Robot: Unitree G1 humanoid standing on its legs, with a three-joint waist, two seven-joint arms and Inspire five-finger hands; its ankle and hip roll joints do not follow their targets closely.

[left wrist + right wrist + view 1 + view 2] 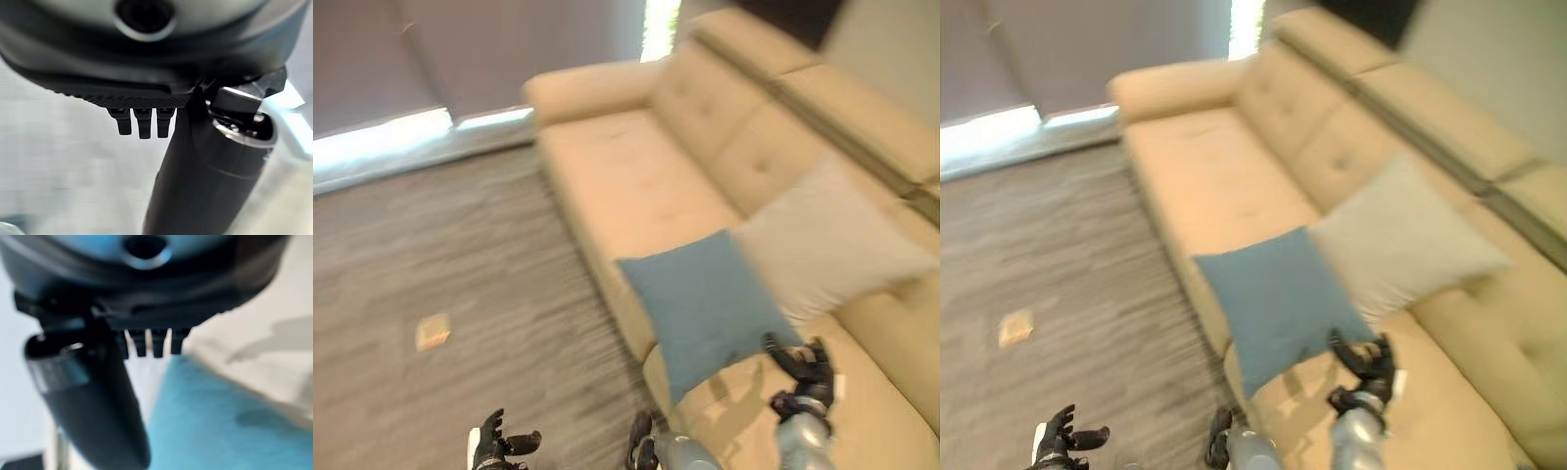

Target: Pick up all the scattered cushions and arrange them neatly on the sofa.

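Right beside the right hand (pixel 806 377): a blue cushion (pixel 705 305), tilted over the front edge of the sofa (pixel 636 171), its lower corner just at the fingertips. Touching or only very near, cannot tell; from the right wrist view, fingers (pixel 146 343) spread and relaxed above the blue cloth, curled round nothing. Behind and partly overlapped by the blue one, a beige cushion (pixel 827 240) propped against the backrest. Two cushions counted, one blue and one beige, both on the seat. One sofa, tan, tufted, with a rolled armrest at the far end. Low over the floor (pixel 440 245), well apart from both cushions, the left hand (pixel 499 446), fingers loose and apart, holding nothing. On the grey wood-look floor, one small pale scrap (pixel 433 332), too blurred to identify. Beyond it, a dark curtain (pixel 460 49) with daylight along its lower edge. Between right hand and blue cushion, nothing in the way.
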